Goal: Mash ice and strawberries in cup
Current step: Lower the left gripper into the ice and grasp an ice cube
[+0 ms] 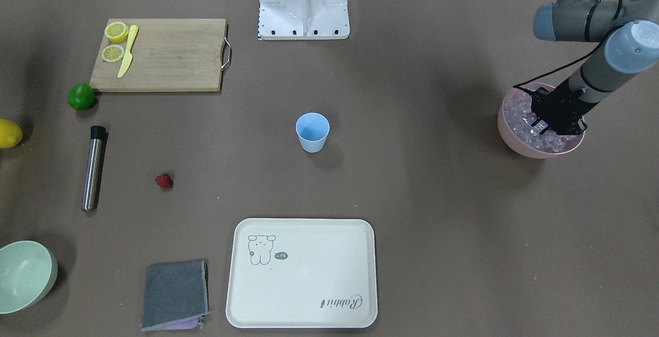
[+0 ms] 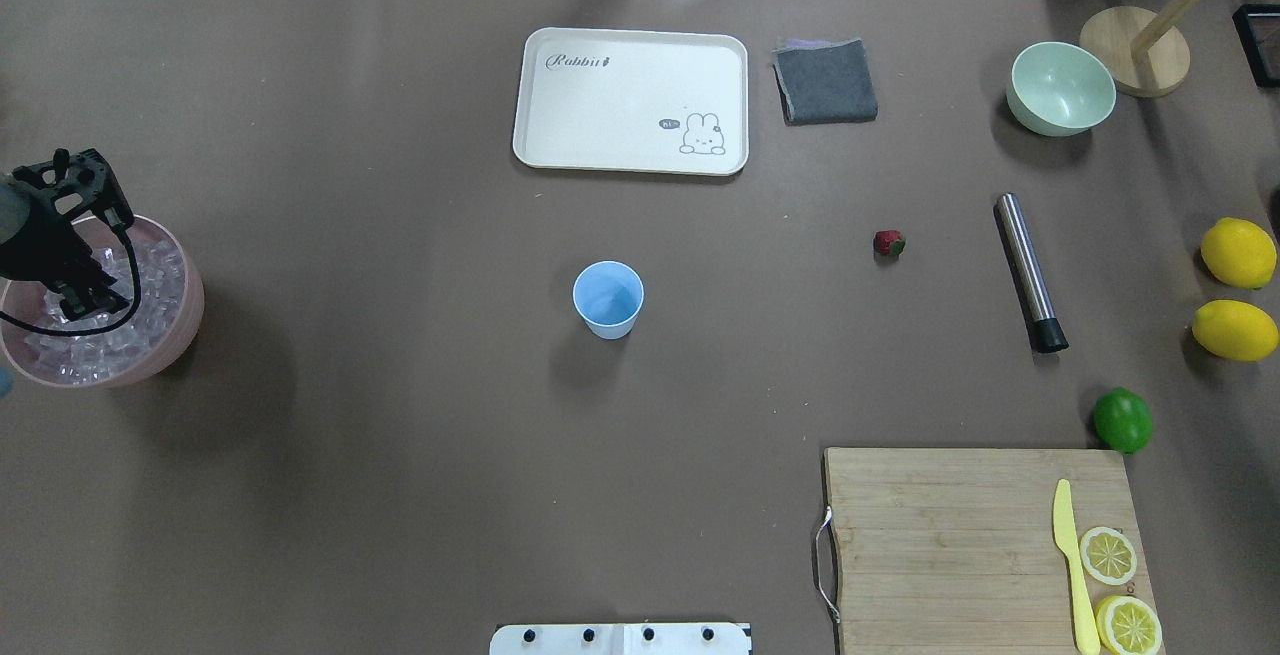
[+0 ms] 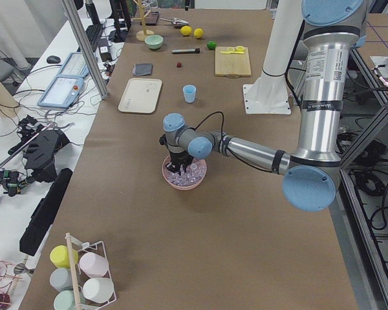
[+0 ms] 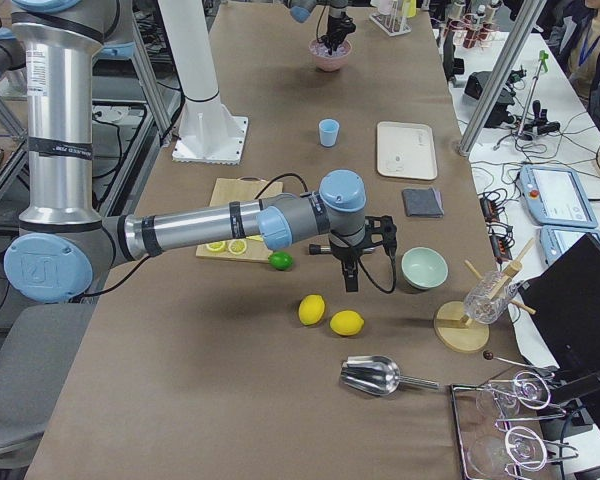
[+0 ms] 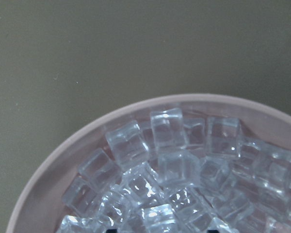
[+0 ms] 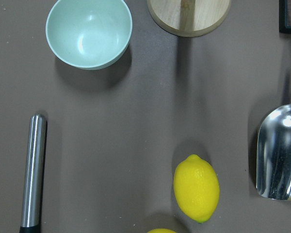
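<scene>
The light blue cup stands upright mid-table, nothing showing inside it. A small red strawberry lies alone on the brown table, between the cup and a steel muddler. The ice fills a pink bowl on the table to my left. My left gripper is lowered into that bowl, its fingers closing among the cubes. My right gripper hangs over the table beyond the lime, near two lemons; it is open.
A steel muddler lies near the strawberry. A cutting board bears lemon halves and a yellow knife, with a lime beside it. A cream tray, grey cloth, pale green bowl, lemons and metal scoop lie around.
</scene>
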Robot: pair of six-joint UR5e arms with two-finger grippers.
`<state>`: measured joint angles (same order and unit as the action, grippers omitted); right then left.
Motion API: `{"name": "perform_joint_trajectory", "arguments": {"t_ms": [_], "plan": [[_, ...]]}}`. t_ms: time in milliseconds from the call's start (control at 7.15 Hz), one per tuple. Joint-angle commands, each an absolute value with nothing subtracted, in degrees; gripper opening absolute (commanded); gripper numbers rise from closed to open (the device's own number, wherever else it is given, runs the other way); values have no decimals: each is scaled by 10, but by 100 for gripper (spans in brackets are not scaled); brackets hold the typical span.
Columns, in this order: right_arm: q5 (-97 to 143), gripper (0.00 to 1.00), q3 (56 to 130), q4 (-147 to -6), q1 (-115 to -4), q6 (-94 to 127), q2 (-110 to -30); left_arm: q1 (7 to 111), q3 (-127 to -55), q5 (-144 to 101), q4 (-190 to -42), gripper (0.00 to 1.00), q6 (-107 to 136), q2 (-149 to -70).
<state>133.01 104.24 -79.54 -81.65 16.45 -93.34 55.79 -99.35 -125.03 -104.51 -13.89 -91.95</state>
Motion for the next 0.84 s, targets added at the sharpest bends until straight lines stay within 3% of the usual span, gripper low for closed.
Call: {"name": "perform_joint_trajectory", "arguments": {"t_ms": [0, 699], "plan": [[1330, 100, 1042, -795, -817, 165, -934, 560, -1005, -1255, -1043, 0, -139, -917], [1332, 100, 1042, -795, -817, 164, -933, 607, -1013, -1362, -1041, 0, -139, -947]]}}
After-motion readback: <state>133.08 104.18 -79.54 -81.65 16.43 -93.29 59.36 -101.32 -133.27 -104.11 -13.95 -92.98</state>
